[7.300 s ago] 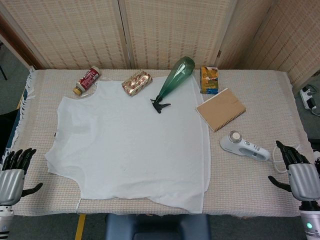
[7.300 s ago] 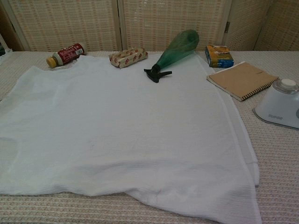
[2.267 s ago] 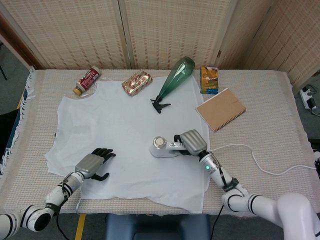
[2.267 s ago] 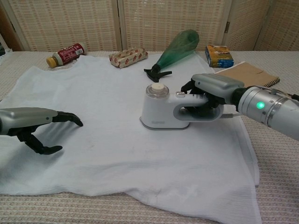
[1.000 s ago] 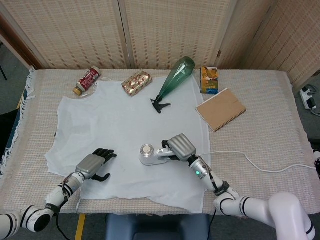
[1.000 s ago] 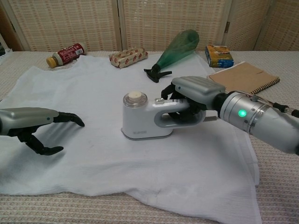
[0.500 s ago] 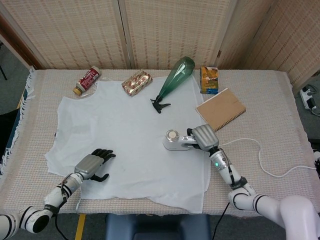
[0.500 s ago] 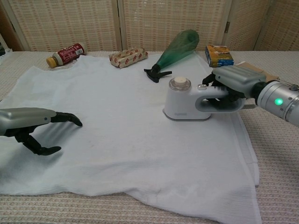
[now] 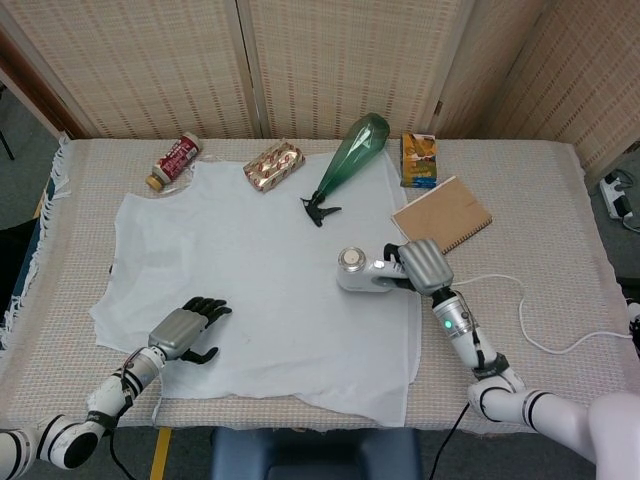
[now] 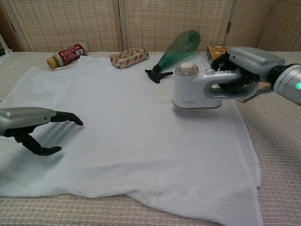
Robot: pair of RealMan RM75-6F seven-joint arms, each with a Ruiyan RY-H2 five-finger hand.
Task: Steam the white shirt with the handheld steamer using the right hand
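Note:
The white shirt point(image 9: 250, 280) point(image 10: 122, 141) lies spread flat over the middle of the table. My right hand point(image 9: 422, 266) point(image 10: 247, 63) grips the handle of the white handheld steamer point(image 9: 360, 272) point(image 10: 193, 92), which sits over the shirt's right part near its edge; in the chest view it appears slightly raised off the cloth. Its white cord point(image 9: 520, 330) trails off to the right. My left hand point(image 9: 188, 328) point(image 10: 30, 122) rests on the shirt's lower left part, fingers spread and empty.
Along the table's far side lie a red bottle point(image 9: 175, 160), a patterned packet point(image 9: 273, 165), a green spray bottle point(image 9: 345, 160), a yellow-blue box point(image 9: 419, 158) and a brown spiral notebook point(image 9: 441, 218). Folding screens stand behind the table.
My right hand has carried the steamer from the shirt's lower middle back to the right and further away from me. My left hand has moved onto the shirt.

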